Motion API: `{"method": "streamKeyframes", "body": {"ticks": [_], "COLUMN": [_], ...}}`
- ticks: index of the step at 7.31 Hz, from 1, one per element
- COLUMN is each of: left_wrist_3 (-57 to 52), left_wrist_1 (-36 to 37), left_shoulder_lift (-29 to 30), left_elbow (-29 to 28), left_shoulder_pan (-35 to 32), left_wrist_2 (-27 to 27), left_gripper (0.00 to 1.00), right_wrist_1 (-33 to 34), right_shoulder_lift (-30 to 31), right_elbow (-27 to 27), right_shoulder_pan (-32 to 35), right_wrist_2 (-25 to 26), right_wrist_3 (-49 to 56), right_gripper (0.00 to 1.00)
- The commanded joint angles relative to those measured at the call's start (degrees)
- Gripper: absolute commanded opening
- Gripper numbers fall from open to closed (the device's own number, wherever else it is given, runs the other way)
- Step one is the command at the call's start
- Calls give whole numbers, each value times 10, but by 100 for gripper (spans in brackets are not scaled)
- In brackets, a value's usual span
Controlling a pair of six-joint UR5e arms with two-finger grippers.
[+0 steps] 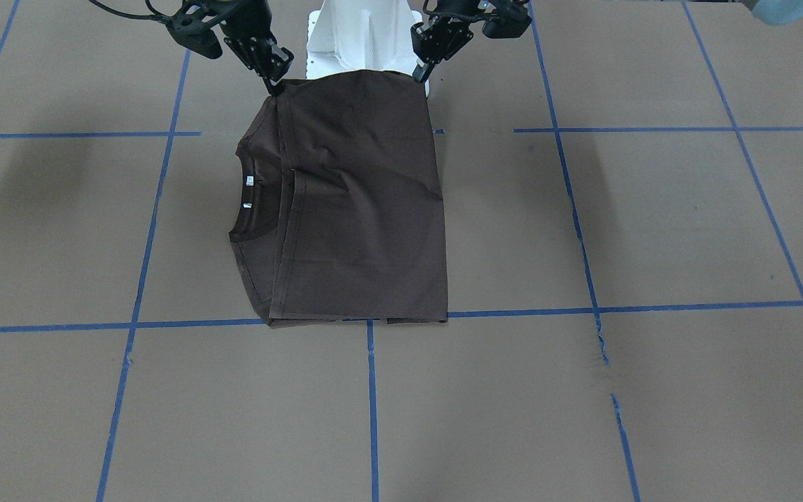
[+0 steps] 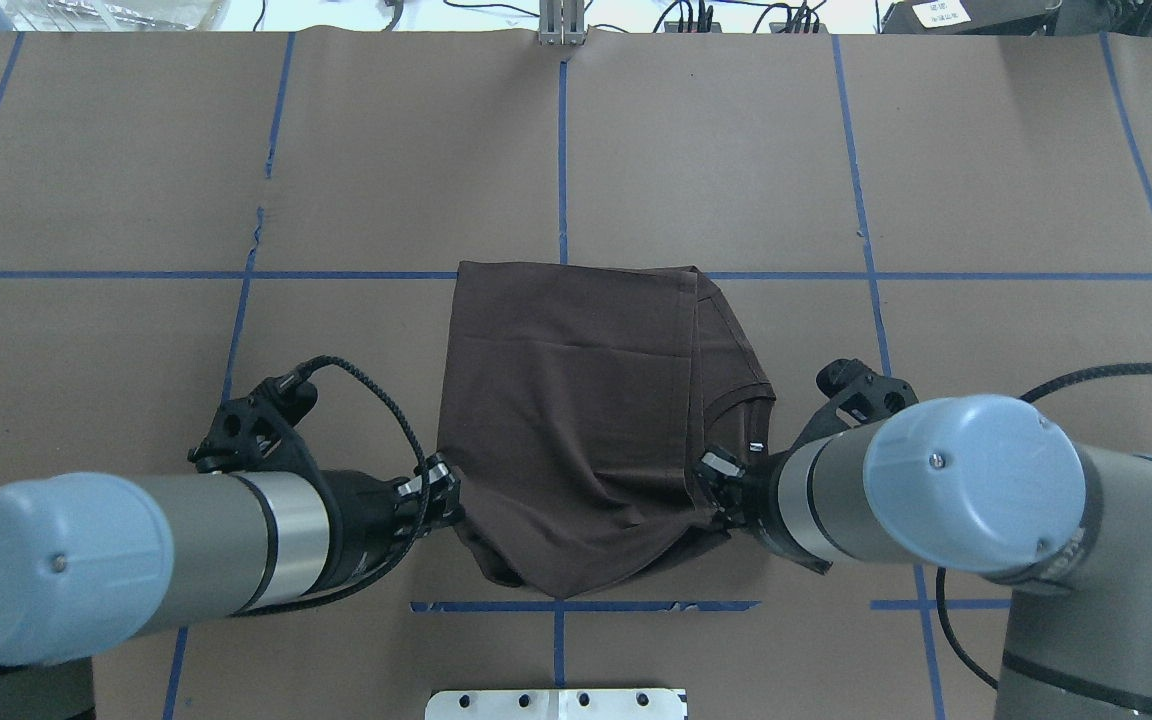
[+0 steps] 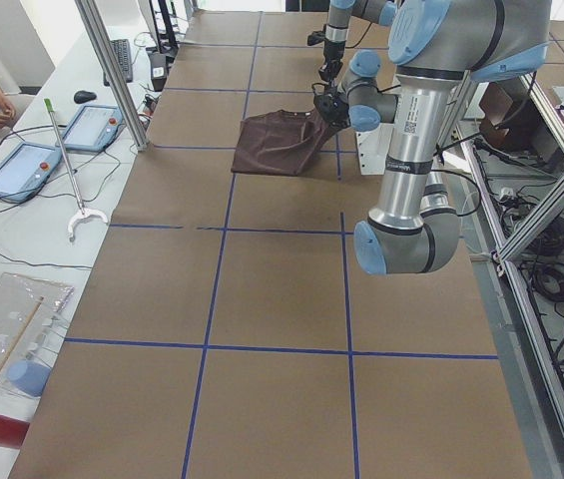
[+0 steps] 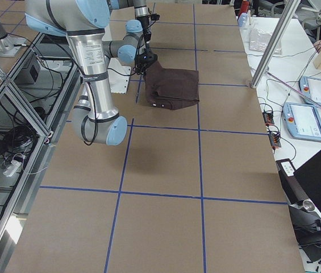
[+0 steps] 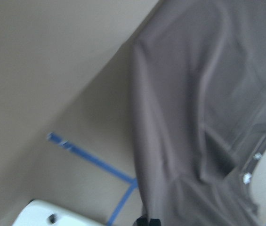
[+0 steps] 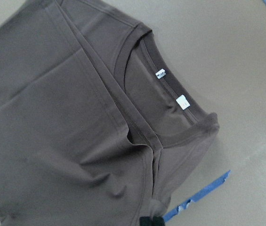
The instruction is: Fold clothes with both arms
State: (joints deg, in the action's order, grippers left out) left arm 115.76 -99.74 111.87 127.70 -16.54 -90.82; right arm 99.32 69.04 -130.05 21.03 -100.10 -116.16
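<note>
Brown cloth fills both wrist views: the T-shirt (image 1: 360,209), folded into a rough rectangle, lies in the middle of the table (image 1: 652,230) towards the robot's edge. Its far edge rests flat along one of the blue tape lines (image 1: 372,390), while its near edge is lifted off the surface. The ribbed collar (image 1: 255,202) opens towards the robot's right, and two white tags (image 6: 182,101) show inside it. A folded panel with a stitched hem lies over one side of the neck opening. The left gripper (image 1: 421,70) is closed tight on the near corner on the robot's left. The right gripper (image 1: 272,84) is pinched on the near corner beside the collar. The cloth sags in soft creases between the two. Both arms reach down from above at the robot's edge: the left gripper and the right gripper point steeply down, with black cables looping beside them. The white base (image 1: 360,35) stands just behind the lifted edge. Off the table's far edge, the left side view shows two tablets (image 3: 22,170) on a bench.
</note>
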Motion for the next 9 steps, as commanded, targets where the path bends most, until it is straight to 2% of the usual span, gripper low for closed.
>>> {"method": "streamKeyframes", "body": {"ticks": [1,2,3,4,5,6,7,8,9], "left_wrist_3": [-53,-85,-107,-112,-133,-174,-213,-214,-217], "left_wrist_1": [3,1,-8,-82,-163,-215,-247,-264,-270], "left_shoulder_lift": [44,59,74,80,110,155,186,183,176], "left_elbow": [-74,-102,-153,-222,-330,-450,-512,-512,-505], "left_shoulder_pan": [-57,-95,-106,-130,-159,-183,-219,-249,-254], "left_wrist_2": [-2,-2,-1,-1,-2,-1,-2,-37,-70], "left_gripper": [0,0,0,0,0,40,54,54,53], "right_wrist_1": [-4,-18,-64,-104,-163,-244,-294,-294,-296], "right_shoulder_lift": [-56,-67,-80,-105,-151,-210,-268,-282,-280], "right_elbow": [85,118,174,252,369,504,605,636,635], "right_shoulder_pan": [81,102,123,152,185,210,257,296,304], "right_wrist_2": [-45,-45,-48,-69,-101,-115,-142,-209,-214], "right_wrist_3": [48,69,78,91,138,166,220,263,273], "right_gripper": [0,0,0,0,4,80,100,100,100]}}
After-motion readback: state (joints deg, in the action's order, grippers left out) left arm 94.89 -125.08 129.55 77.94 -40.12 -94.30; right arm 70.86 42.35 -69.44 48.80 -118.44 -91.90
